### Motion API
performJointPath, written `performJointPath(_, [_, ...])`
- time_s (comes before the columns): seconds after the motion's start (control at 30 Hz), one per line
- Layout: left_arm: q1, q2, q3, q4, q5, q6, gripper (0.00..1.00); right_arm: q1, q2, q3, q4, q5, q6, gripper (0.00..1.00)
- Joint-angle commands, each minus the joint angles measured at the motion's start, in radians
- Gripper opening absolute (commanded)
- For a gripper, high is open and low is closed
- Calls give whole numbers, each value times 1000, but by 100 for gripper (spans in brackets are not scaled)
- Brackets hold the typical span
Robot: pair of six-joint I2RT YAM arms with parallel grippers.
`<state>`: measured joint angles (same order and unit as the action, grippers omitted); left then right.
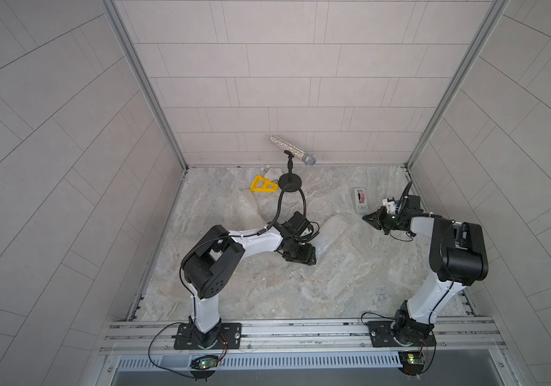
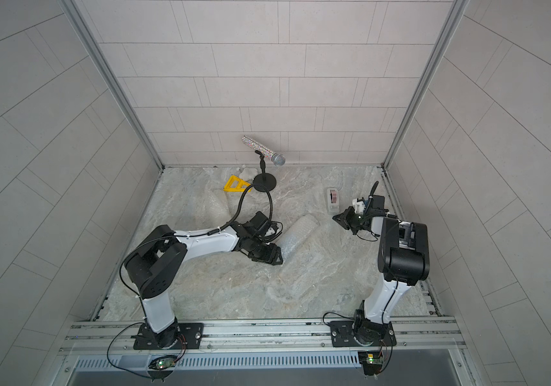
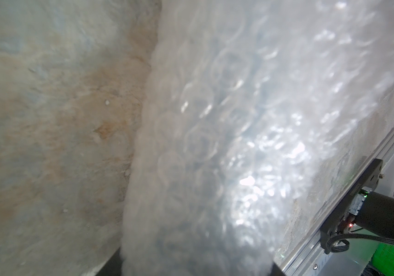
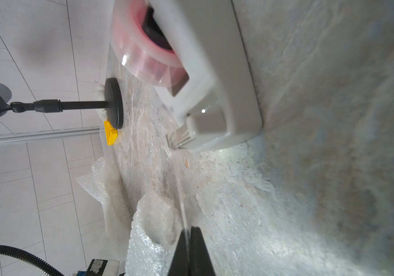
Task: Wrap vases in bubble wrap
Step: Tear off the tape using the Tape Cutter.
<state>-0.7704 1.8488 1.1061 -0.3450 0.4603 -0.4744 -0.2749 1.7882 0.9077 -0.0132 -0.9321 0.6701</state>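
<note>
Bubble wrap (image 3: 227,143) — clear plastic film, glossy, pimpled with air cells, crinkled. Table (image 1: 334,180): marbled stone look, matt, slightly rough. Dispenser (image 4: 227,83): smooth grey plastic with a soft sheen; its tape (image 4: 143,57) glossy, pink-tinted. Microphone (image 1: 292,149) — glittery handle, metal mesh head. Walls (image 1: 284,83): matt tile.
</note>
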Motion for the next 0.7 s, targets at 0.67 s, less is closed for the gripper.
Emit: performJointPath(0.67, [8, 39, -12, -17, -64, -7, 63, -19, 103, 3, -108, 216, -87, 0])
